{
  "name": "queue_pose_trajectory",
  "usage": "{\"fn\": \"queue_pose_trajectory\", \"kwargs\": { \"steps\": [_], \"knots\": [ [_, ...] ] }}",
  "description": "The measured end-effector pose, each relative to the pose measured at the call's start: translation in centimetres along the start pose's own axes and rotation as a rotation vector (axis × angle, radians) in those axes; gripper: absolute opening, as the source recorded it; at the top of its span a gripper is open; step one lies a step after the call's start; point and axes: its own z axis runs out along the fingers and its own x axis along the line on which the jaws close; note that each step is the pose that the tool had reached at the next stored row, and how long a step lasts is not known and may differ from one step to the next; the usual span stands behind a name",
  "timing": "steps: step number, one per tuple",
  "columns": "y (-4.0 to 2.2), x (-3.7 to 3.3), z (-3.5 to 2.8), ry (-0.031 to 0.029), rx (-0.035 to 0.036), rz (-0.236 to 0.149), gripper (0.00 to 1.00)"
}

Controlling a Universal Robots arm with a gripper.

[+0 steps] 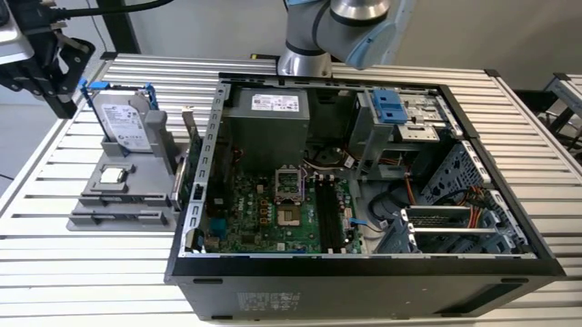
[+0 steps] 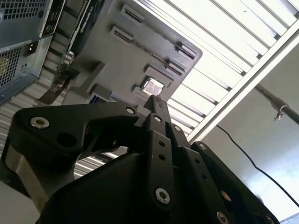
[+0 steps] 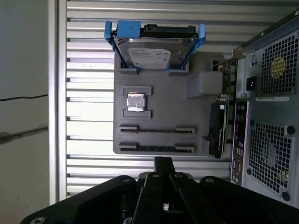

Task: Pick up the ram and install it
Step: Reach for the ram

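Observation:
A thin dark strip, seen edge-on, sits in the slot of the grey holder nearest my fingertips. I take this strip for the ram. A second slot runs parallel just beyond it. My gripper hangs well above the table, off the holder's edge on the ram side. Its black fingers are pressed together with nothing between them, as the second wrist view also shows for the gripper. In the exterior view the gripper is high at the far left, away from the motherboard's black slots.
The holder also carries a silver hard drive with blue rails, a small square CPU chip and a dark expansion card. The open computer case stands directly to the exterior view's right of the holder, on a slatted metal table.

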Motion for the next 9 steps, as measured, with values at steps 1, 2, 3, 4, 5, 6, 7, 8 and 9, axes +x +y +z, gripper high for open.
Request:
{"fn": "queue_pose_trajectory", "kwargs": {
  "steps": [1,2,3,4,5,6,7,8,9],
  "knots": [
    [-0.05,0.06,-0.01,0.0001,0.0,0.0,0.0],
    [-0.06,0.07,0.0,0.0,0.0,0.0,0.0],
    [-0.07,0.09,0.0,0.0,0.0,0.0,0.0],
    [-0.08,0.1,0.0,0.0,0.0,0.0,0.0],
    [-0.08,0.11,0.0,0.0,0.0,0.0,0.0],
    [-0.09,0.12,-0.01,0.0,0.0,0.0,0.0],
    [-0.1,0.13,0.0,0.0,0.0,0.0,0.0],
    [-0.11,0.15,-0.01,0.0,0.0,0.0,0.0],
    [-0.12,0.16,-0.01,0.0,0.0,0.0,0.0]
  ]
}}
